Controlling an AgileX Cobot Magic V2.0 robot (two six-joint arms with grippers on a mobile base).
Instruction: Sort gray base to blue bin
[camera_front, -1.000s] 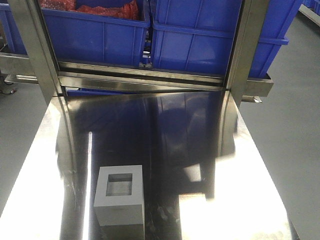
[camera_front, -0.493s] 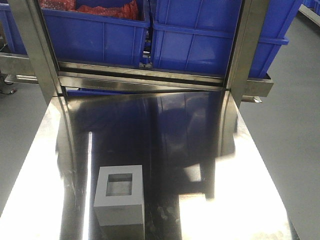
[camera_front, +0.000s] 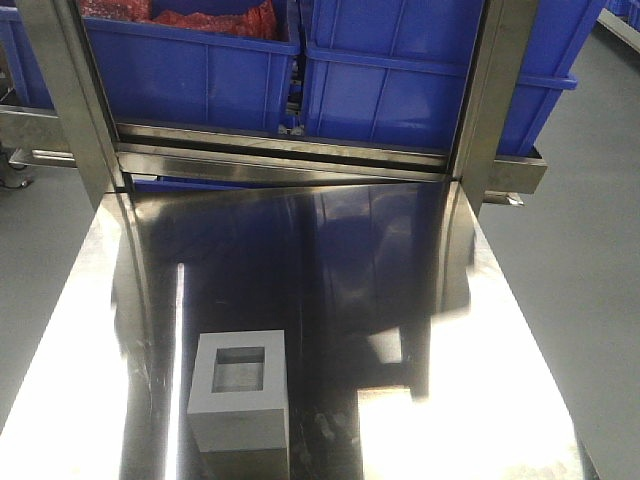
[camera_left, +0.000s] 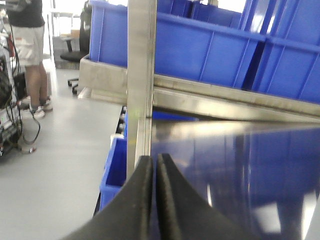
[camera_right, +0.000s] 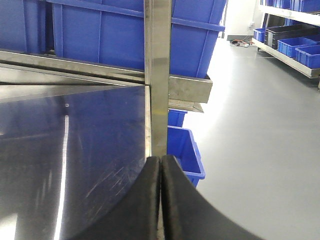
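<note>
The gray base (camera_front: 240, 400) is a light-gray block with a square recess in its top. It stands on the steel table (camera_front: 400, 300) near the front edge, left of centre. Two large blue bins sit on the rack behind the table: the left one (camera_front: 190, 75) holds red material, and the right one (camera_front: 400, 90) shows only its wall. My left gripper (camera_left: 155, 157) is shut with nothing in it, off the table's left side. My right gripper (camera_right: 161, 158) is shut and empty by the table's right edge. Neither gripper shows in the front view, and neither wrist view shows the base.
Steel uprights (camera_front: 70, 100) (camera_front: 490, 100) rise at the table's back corners, joined by a crossbar (camera_front: 280, 160). Smaller blue bins stand low under the table, one on the left (camera_left: 115, 175) and one on the right (camera_right: 186, 150). A person (camera_left: 27, 45) stands far left.
</note>
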